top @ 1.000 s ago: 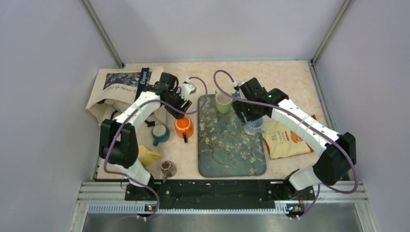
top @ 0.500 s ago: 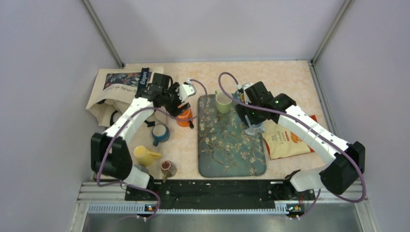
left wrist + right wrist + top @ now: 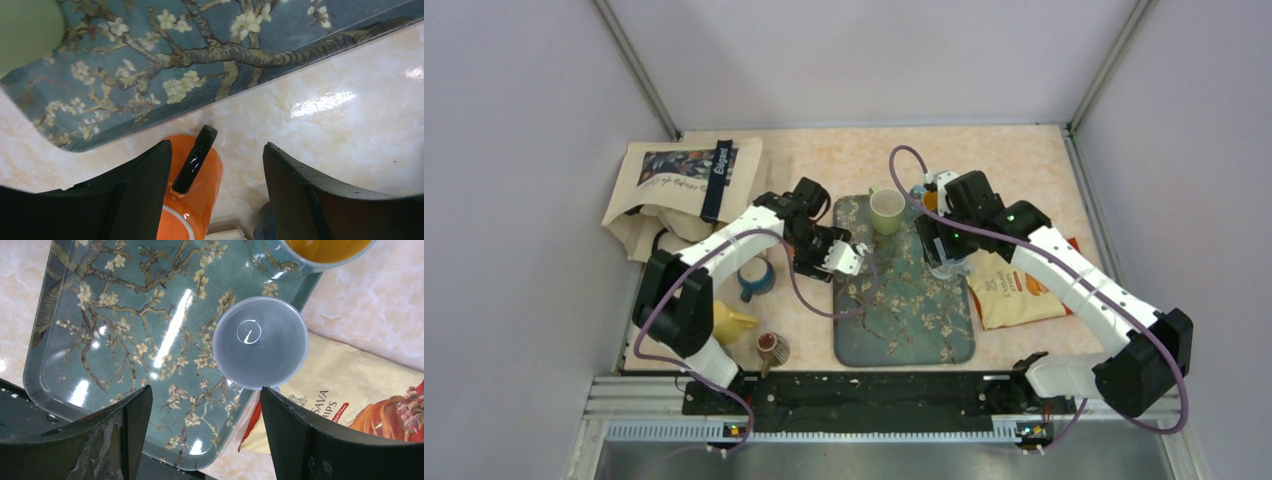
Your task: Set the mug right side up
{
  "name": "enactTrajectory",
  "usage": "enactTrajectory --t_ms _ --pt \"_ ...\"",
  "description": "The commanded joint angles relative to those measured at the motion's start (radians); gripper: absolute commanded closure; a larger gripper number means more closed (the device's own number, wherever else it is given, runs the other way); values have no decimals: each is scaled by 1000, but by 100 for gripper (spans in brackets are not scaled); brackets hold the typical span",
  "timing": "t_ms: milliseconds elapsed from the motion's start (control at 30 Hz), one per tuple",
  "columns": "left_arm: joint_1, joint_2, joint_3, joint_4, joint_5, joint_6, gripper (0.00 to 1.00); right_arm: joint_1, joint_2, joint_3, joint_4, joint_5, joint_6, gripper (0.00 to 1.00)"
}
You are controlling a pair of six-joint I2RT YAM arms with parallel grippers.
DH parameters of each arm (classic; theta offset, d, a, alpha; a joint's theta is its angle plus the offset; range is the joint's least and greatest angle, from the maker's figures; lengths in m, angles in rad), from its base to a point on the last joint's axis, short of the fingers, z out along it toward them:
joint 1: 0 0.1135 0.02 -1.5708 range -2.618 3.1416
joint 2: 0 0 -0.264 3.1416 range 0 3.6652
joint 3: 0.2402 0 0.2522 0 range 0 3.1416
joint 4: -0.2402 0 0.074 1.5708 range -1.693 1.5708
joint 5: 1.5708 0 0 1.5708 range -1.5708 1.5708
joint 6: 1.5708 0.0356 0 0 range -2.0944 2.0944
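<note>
We see the orange mug (image 3: 206, 182) on the table just beside the floral tray (image 3: 150, 65), between the wide-spread fingers of the left gripper (image 3: 217, 150); whether they touch it, we cannot tell. The right gripper (image 3: 206, 395), equally wide, hangs empty above a clear cup (image 3: 260, 342).

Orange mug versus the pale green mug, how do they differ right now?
The orange mug is orange with a black handle; the green mug is pale green. The green mug stands on the floral tray; the orange mug is off it, on the tabletop. The green mug is upright, mouth up; the orange mug looks upside down, base uppermost, between the open fingers of the left hand. Both are mugs, neither gripped.
</note>
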Motion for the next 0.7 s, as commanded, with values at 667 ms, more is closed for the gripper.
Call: enactTrajectory --t_ms 667 --pt "-32 158 -40 184 -408 129 60 -38 -77 -47 48 -108 -12 21"
